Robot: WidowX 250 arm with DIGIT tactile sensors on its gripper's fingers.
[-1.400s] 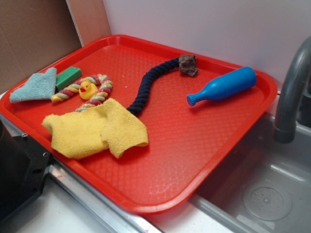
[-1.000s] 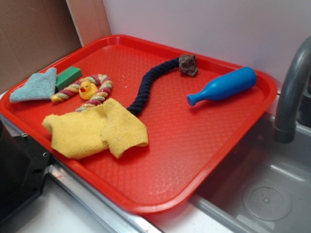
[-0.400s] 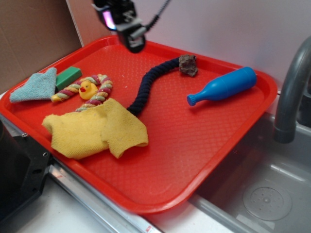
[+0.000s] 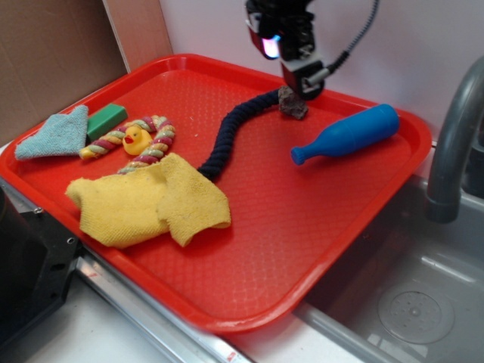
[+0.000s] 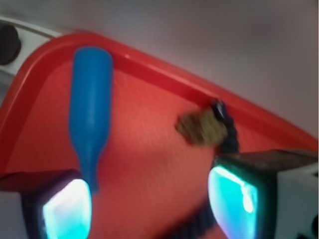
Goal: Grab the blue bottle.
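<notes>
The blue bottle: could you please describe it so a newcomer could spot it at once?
On the red tray, look at the far corner nearest the grey faucet. The blue bottle lies there on its side, smooth bright plastic, unlike the dark braided rope beside it.

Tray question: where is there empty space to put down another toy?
The near right part of the red tray, between the yellow cloth and blue bottle, is bare. The left end is crowded: teal cloth, green block, duck, colourful rope.
</notes>
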